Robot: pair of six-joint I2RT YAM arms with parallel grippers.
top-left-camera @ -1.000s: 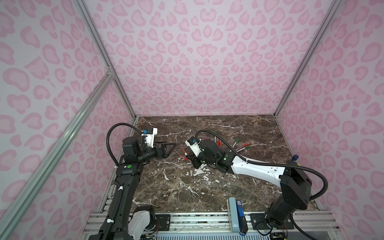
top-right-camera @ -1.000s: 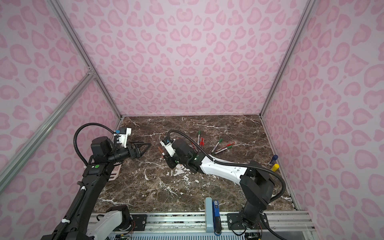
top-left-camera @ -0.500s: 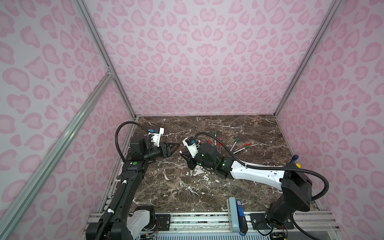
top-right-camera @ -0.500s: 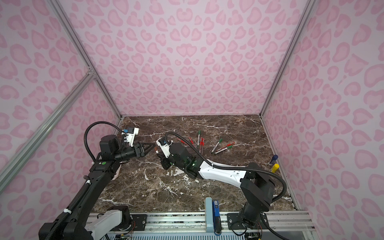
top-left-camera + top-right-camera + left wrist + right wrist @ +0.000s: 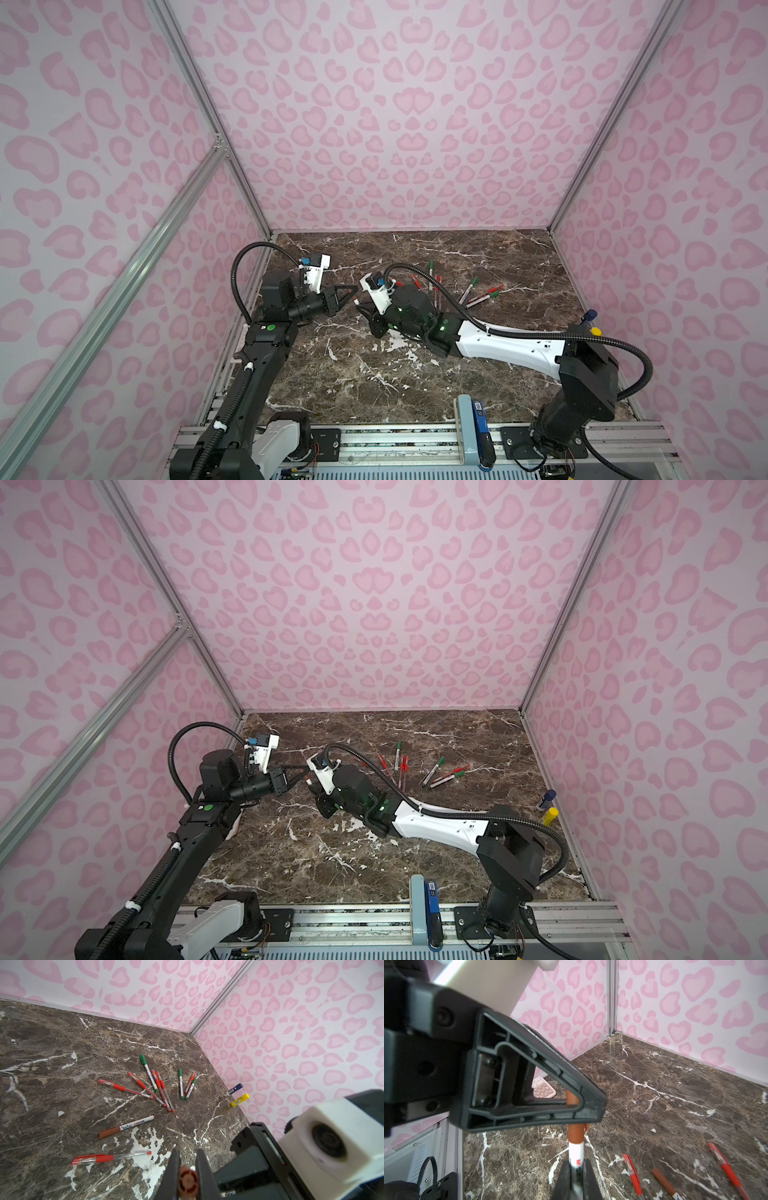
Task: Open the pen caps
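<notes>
First cap pinched, not yet off — the heap untouched.
In both top views the left gripper [image 5: 352, 300] and right gripper [image 5: 362, 308] meet left of centre above the marble table [image 5: 374, 386]; loose pens [image 5: 468, 289] lie to their right, some touching. Left wrist: jaws clamped on the brown cap [image 5: 188, 1182], bottom centre; every lying pen wears its cap. Right wrist: right gripper pinches the held pen [image 5: 576, 1152] by its white barrel, cap seated — judged barely begun.
</notes>
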